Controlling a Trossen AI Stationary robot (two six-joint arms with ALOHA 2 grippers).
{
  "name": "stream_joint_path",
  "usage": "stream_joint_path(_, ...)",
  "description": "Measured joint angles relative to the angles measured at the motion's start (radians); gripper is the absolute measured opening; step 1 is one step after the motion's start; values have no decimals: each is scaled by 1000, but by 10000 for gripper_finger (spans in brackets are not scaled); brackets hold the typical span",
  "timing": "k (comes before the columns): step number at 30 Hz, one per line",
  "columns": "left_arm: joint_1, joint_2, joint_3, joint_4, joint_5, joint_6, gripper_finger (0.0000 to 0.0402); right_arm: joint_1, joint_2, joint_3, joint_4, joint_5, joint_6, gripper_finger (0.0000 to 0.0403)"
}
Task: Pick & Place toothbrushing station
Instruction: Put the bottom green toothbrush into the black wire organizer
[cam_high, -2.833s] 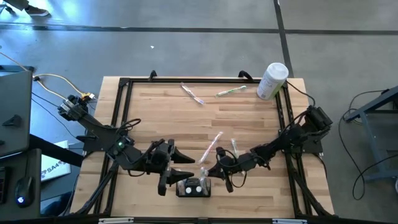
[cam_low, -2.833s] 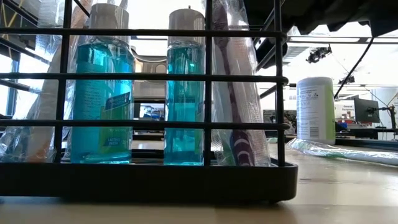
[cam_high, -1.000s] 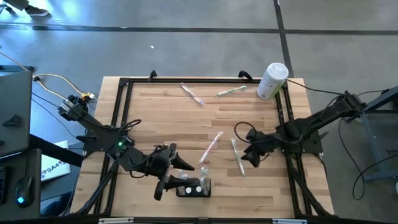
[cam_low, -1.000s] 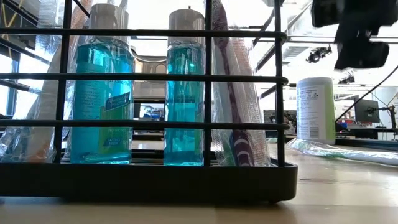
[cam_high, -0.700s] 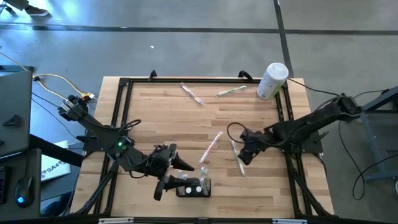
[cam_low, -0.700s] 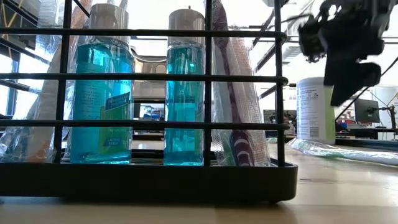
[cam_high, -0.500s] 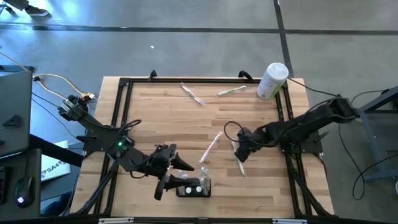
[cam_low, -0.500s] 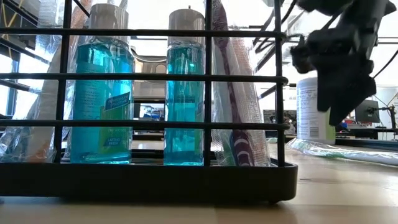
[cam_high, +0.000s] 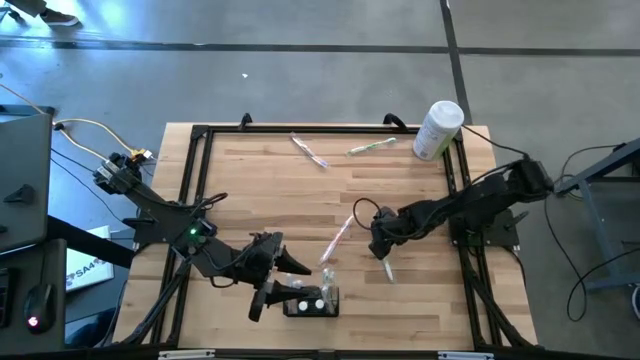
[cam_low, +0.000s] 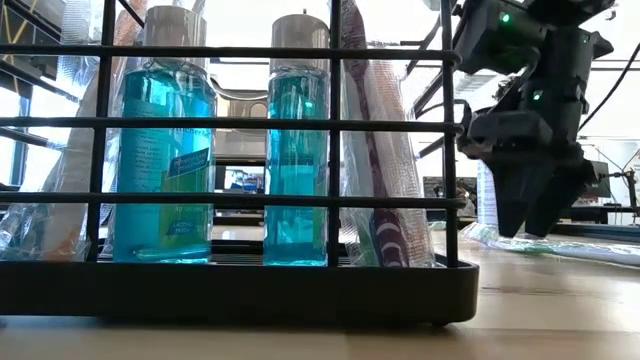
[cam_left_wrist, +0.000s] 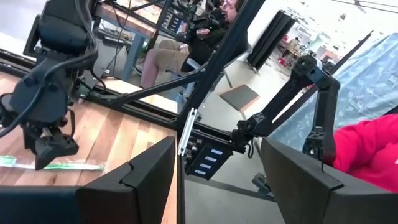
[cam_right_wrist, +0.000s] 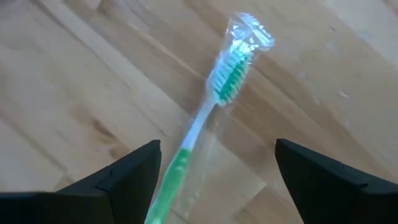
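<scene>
Wooden table (cam_high: 260, 180): right hand (cam_high: 379, 246) wide over wrapped toothbrush (cam_right_wrist: 211, 118); left hand (cam_high: 290, 277) wide by toothbrushing station (cam_high: 312, 300)

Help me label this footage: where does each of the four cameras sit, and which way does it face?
High view: overhead, straight down on the table; both arms show.
Low view: table height, looking level through the toothbrushing station; right gripper descends.
Left wrist view: looks across the table past open left gripper.
Right wrist view: looks down between open fingers at a wrapped green toothbrush.
Shared: high and right wrist views both show that toothbrush.
</scene>
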Motion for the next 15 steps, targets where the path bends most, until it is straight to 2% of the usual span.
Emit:
stream_joint_path(8, 0, 28, 0, -16, 7, -4, 235, -17, 53, 5, 20, 6, 40, 304)
stream_joint_path(15, 0, 39, 0, -20, 32, 0, 235, -65, 54, 3, 10, -17, 111, 245)
